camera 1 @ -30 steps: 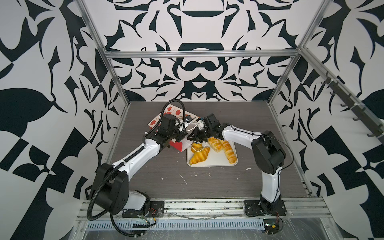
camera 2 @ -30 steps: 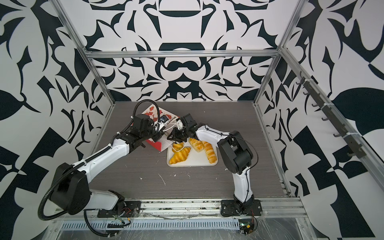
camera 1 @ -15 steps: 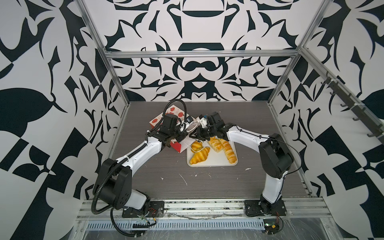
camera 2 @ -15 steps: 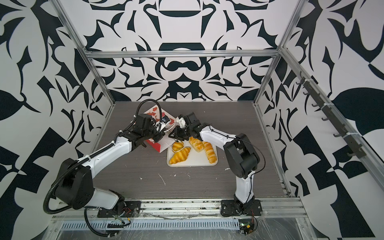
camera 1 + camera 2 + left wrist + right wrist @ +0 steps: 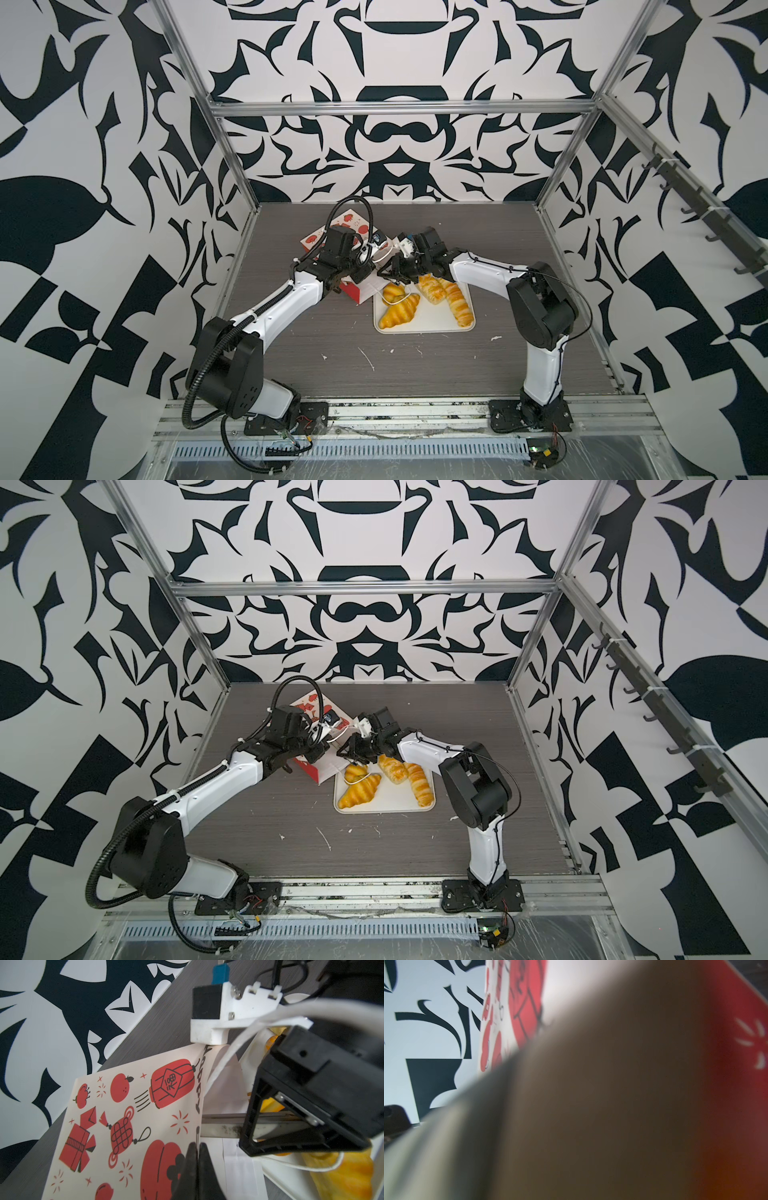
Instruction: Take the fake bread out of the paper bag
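while left jaws pinch the paper bag (image 5: 124, 1118) rim, right jaws' state unclear; bag lettering (image 5: 202, 1076) unreadable

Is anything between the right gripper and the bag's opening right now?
Yes. A white string handle runs across the mouth of the paper bag, close by the right gripper. Blurred paper fills the right wrist view, so the bag's wall sits right against that arm. What the bag holds is hidden.
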